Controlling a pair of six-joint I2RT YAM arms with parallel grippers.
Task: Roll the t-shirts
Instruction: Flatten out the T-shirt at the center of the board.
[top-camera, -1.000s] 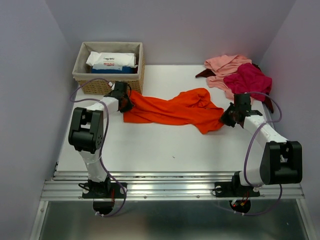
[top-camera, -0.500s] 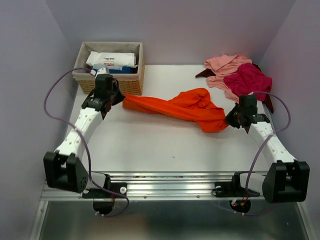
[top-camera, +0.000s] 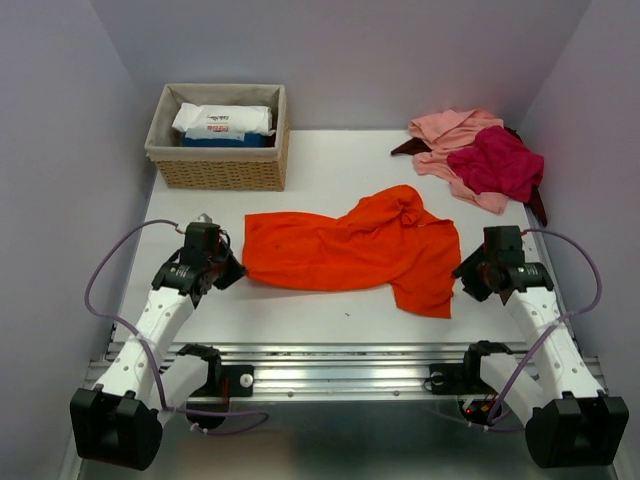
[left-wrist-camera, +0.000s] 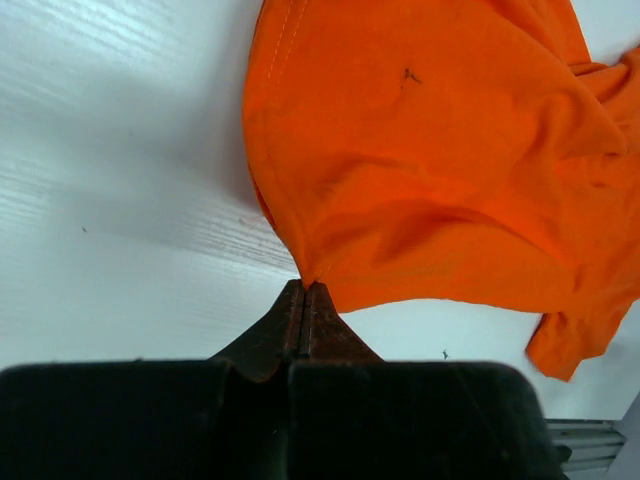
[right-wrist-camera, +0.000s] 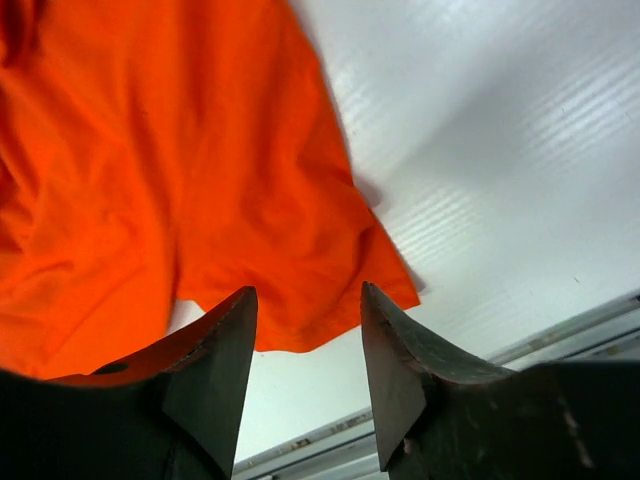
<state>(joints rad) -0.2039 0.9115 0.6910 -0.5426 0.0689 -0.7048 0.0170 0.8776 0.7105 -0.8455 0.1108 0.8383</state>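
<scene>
A bright orange-red t-shirt (top-camera: 340, 250) lies spread across the middle of the table, with a bunched fold at its far right. My left gripper (top-camera: 238, 274) is at its near left corner. In the left wrist view the jaws are pressed together (left-wrist-camera: 305, 288) with the hem of the orange shirt (left-wrist-camera: 430, 170) pinched at their tips. My right gripper (top-camera: 462, 272) sits just right of the shirt's near right corner. In the right wrist view it (right-wrist-camera: 307, 295) stands open above the table, nothing between the fingers, and the orange cloth (right-wrist-camera: 200, 180) lies just beyond them.
A salmon-pink shirt (top-camera: 450, 132), a magenta one (top-camera: 497, 160) and a dark maroon one (top-camera: 538, 206) are heaped at the back right. A wicker basket (top-camera: 215, 172) holding a white packet (top-camera: 225, 120) stands at the back left. A metal rail (top-camera: 340, 375) runs along the near edge.
Both arms drew back toward the near edge, pulling the orange shirt out flat. The right gripper opened and let go of the cloth; the left stays shut on its corner.
</scene>
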